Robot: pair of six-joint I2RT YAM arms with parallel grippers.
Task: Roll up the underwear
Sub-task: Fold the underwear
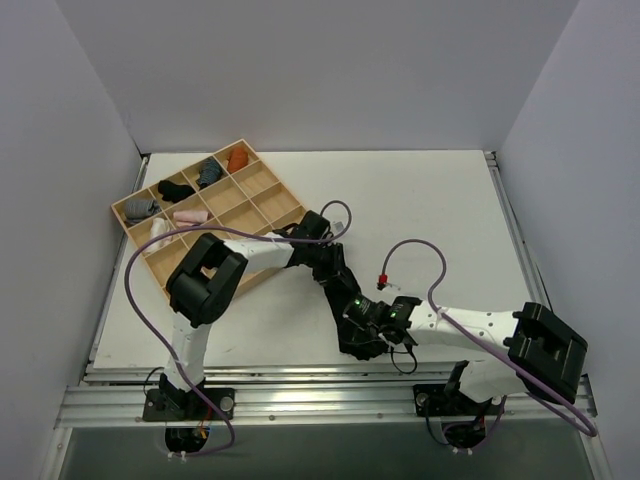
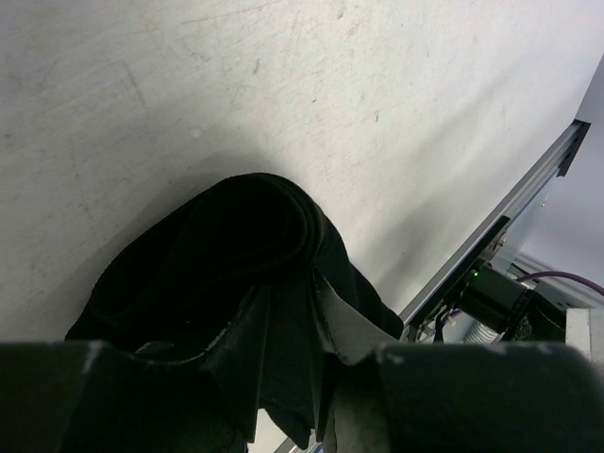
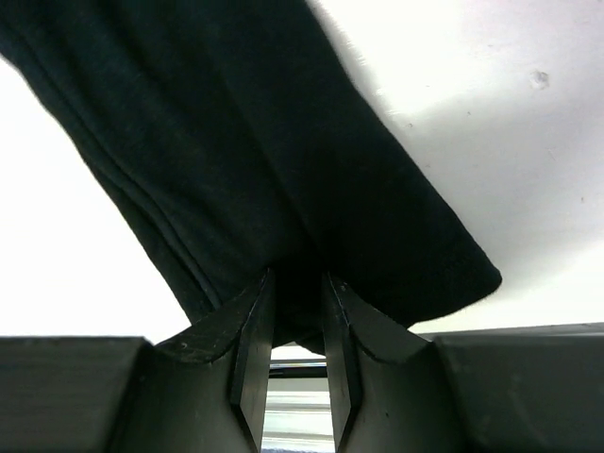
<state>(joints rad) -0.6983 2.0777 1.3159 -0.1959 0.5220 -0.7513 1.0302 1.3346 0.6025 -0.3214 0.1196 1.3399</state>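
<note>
While it lies on the desk (image 2: 283, 85), the underwear (image 2: 245, 245) is partly rolled.
The right hand (image 3: 295, 283) pinches its edge, nearly closed; the left hand (image 2: 293, 326) clamps a fold.

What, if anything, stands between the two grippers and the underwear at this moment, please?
Nothing visible does. The right gripper is pinched on a fold of the underwear, and the left gripper also has its fabric between its fingers. The partly rolled end lies on the table.
</note>
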